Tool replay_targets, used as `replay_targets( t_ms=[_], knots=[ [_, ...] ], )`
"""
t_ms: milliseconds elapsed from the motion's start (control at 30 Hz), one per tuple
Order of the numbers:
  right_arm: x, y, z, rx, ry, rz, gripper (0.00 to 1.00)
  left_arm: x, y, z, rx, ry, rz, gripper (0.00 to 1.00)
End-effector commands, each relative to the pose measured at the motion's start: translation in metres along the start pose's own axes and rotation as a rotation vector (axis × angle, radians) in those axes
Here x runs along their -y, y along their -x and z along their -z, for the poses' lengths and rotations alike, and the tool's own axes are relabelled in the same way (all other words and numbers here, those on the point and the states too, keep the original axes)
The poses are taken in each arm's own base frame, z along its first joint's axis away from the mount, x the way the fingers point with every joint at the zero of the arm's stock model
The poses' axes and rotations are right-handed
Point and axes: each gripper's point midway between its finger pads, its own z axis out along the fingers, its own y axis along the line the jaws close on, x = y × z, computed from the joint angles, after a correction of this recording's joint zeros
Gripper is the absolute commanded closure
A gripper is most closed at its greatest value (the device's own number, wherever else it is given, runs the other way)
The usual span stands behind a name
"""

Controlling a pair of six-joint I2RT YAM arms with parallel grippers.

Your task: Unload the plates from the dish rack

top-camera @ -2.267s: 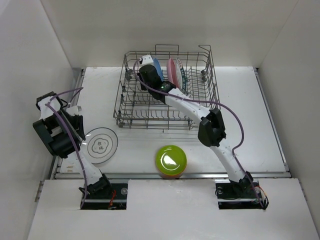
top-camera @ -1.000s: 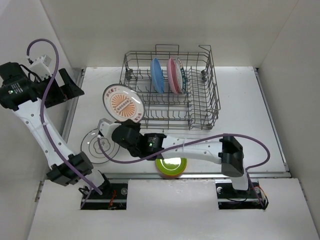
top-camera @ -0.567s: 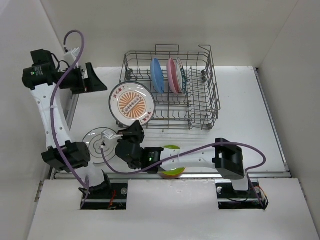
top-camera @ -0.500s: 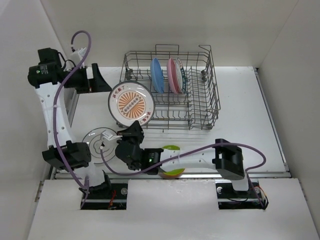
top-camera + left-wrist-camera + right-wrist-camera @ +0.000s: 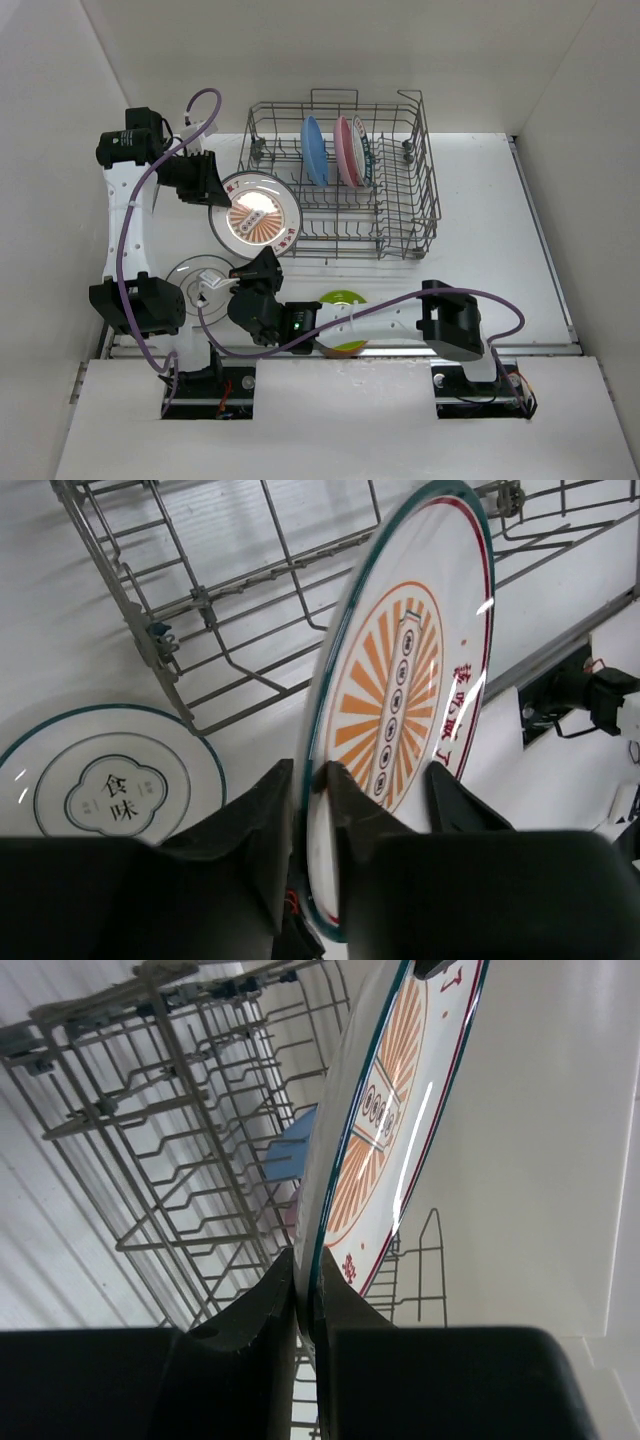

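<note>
**Two-arm transfer of a plate beside the rack.** The patterned plate is held in the air, tilted on edge, just in front of the near-left corner of the dish rack and clear of its wires.

The right gripper reaches across from below. In its wrist view the two fingers are pressed tight on the lower rim, one on each face. The left gripper meets the upper-left rim. In its wrist view the fingers straddle the edge closely, but whether they are already pressing cannot be told.

The plate is a rigid, shallow disc, glossy white, with an orange sunburst centre and a thin teal-and-red border. The glaze throws bright highlights, so it is probably slick. It is likely light but brittle, and a drop onto the table could chip it. The rim is the only thin edge that the fingers can span. A grip set well in from the edge should resist swinging.

The rack is open grey wire with upright tines. A blue plate and a pink plate stand on edge in it. A lettered plate lies flat on the table at the left, and a green plate lies near the front edge.
</note>
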Motion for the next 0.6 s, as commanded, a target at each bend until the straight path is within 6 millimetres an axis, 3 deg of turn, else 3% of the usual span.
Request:
replay_targets(
  t_ms=[0,33,133,200,233,267,300,333,467,567],
  knots=[
    [0.028,0.011,0.005,0.001,-0.065,-0.126,1.00,0.006,-0.033,0.006,-0.119,0.004,0.046,0.87],
    [0.028,0.011,0.005,0.001,-0.065,-0.126,1.00,0.003,-0.036,0.005,-0.130,0.016,0.050,0.98],
    [0.031,0.011,0.006,-0.002,-0.079,-0.153,0.99,0.000,-0.037,0.005,-0.136,0.035,0.058,1.00],
    [0.038,0.008,0.007,-0.028,-0.105,-0.185,0.82,0.002,-0.032,0.011,-0.111,0.051,0.046,1.00],
    [0.040,0.006,0.008,-0.039,-0.116,-0.198,0.61,-0.002,-0.029,0.016,-0.089,0.065,0.066,1.00],
    [0.048,0.005,0.010,-0.056,-0.143,-0.250,0.25,-0.004,-0.022,0.024,-0.055,0.079,0.059,1.00],
    [0.055,0.004,0.012,-0.061,-0.157,-0.283,0.10,-0.005,-0.018,0.029,-0.031,0.091,0.068,1.00],
    [0.063,0.003,0.014,-0.065,-0.171,-0.318,0.03,-0.010,-0.014,0.036,-0.008,0.113,0.069,1.00],
    [0.101,-0.009,0.026,-0.076,-0.239,-0.515,0.00,-0.049,-0.007,0.075,0.111,0.244,0.202,1.00],
    [0.137,-0.021,0.035,-0.066,-0.282,-0.708,0.00,-0.072,-0.019,0.094,0.118,0.293,0.260,1.00]
  ],
)
